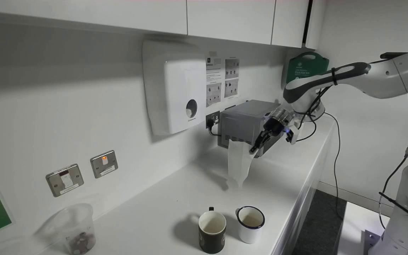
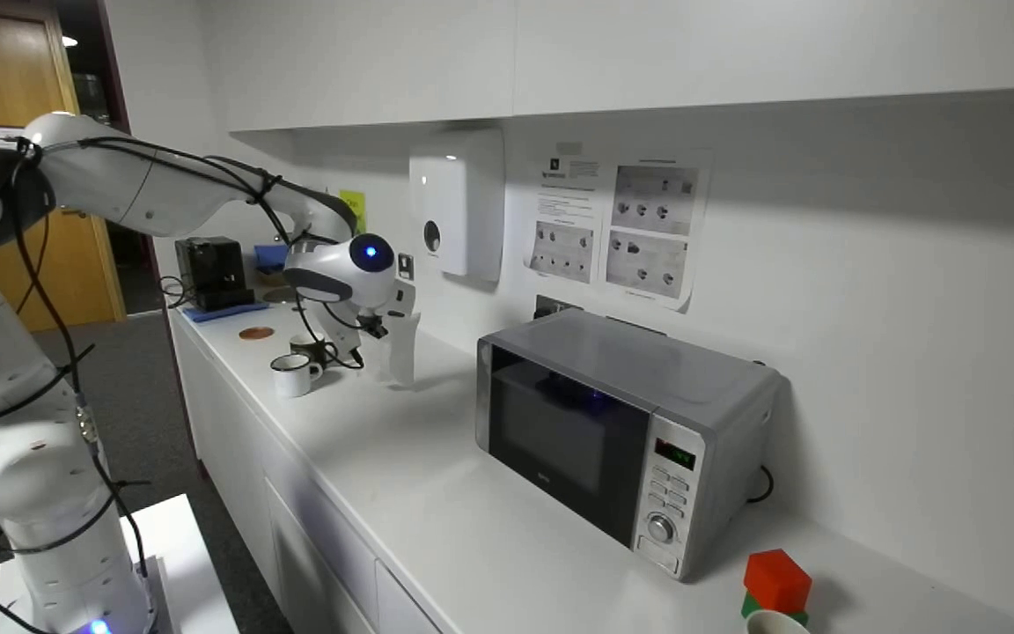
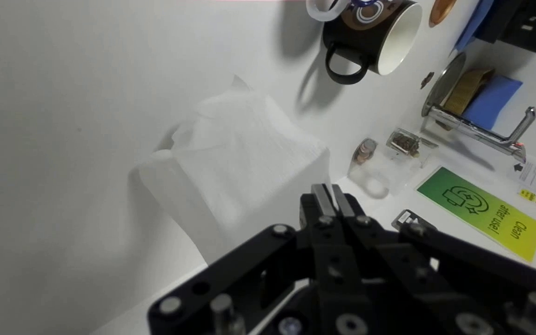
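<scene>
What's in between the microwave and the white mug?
A white paper sheet, pinched by the end effector and hanging down. It shows between the microwave and the white mug in both exterior views.

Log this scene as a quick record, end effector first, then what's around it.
End effector: closed on a white paper sheet
Drape: hangs down toward the counter; whether it touches is unclear
Mugs: dark mug and white mug, both upright on the counter
Appliance: grey microwave, door shut
Wall: white dispenser, printed notices
</scene>
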`<control>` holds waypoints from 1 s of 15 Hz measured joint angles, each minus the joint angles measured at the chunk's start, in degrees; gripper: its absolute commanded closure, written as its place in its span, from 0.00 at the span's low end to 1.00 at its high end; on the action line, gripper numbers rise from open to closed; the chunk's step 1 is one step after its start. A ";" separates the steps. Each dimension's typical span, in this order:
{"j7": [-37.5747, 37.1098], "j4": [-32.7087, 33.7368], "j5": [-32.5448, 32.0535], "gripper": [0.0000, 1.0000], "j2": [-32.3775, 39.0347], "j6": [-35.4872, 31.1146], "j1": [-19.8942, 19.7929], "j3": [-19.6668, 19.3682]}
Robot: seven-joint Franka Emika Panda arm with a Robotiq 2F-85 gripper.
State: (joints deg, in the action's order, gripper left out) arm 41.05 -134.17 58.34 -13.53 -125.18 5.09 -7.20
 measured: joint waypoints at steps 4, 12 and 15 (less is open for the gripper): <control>0.00 1.57 5.29 1.00 0.63 1.50 0.01 1.15; 1.92 5.12 13.69 1.00 3.96 8.54 -0.95 1.35; 4.41 6.40 16.05 1.00 7.28 11.61 -2.50 1.19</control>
State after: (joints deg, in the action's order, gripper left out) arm 45.46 -127.77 74.40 -6.26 -113.57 2.60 -6.00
